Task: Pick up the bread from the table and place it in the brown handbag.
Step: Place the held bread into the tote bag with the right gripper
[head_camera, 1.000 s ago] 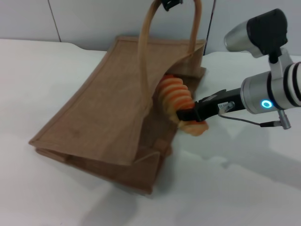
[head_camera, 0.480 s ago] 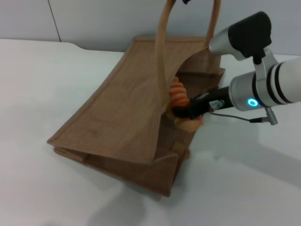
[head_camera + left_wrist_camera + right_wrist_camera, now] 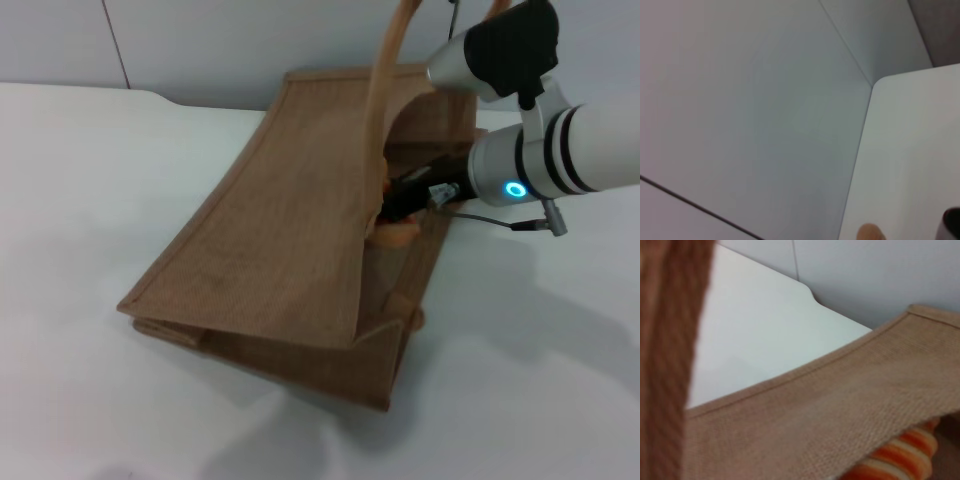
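Reaching into brown handbag [image 3: 280,230], right gripper [image 3: 392,207], apparently gripping bread [image 3: 392,236]

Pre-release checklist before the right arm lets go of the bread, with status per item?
1. Bread past the mouth of the brown handbag: ok, only a small orange part shows under the upper panel.
2. Right gripper reaching into the bag opening: ok.
3. Grip on the bread: ok, the fingers are closed on it.
4. Bag mouth held open: ok, the handle is pulled upward and the upper panel arches.
5. Bread resting on the bag's lower panel: cannot tell, contact is hidden.
6. Left gripper clear of the bag: no, it is holding the handle.
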`<state>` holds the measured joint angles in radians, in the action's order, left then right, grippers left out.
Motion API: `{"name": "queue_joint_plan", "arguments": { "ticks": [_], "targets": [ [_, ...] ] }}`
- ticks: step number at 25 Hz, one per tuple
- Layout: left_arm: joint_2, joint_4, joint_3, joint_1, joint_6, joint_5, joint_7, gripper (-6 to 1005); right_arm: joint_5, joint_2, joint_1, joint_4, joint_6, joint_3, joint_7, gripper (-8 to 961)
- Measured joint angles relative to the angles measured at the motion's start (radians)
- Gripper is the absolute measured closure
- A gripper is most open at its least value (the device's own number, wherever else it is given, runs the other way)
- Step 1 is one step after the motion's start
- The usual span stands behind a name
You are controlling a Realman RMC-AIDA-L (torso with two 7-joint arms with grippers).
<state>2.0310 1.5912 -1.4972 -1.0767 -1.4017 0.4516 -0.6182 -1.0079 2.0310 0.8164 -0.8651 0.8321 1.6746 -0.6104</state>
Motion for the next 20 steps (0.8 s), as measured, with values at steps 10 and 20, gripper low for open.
{"name": "queue_joint_plan", "arguments": {
  "ticks": [10, 20],
  "targets": [
    [0.001, 0.005, -0.013, -0.004, 0.012, 0.01, 0.007, 781, -0.137, 0.003, 0.047, 0.095, -0.038, 0.012, -0.117, 566],
    [0.002, 0.005, -0.015, -0.013, 0.016, 0.01, 0.012, 770, -0.231, 0.003, 0.076, 0.111, -0.104, 0.104, -0.121, 587]
  ]
}}
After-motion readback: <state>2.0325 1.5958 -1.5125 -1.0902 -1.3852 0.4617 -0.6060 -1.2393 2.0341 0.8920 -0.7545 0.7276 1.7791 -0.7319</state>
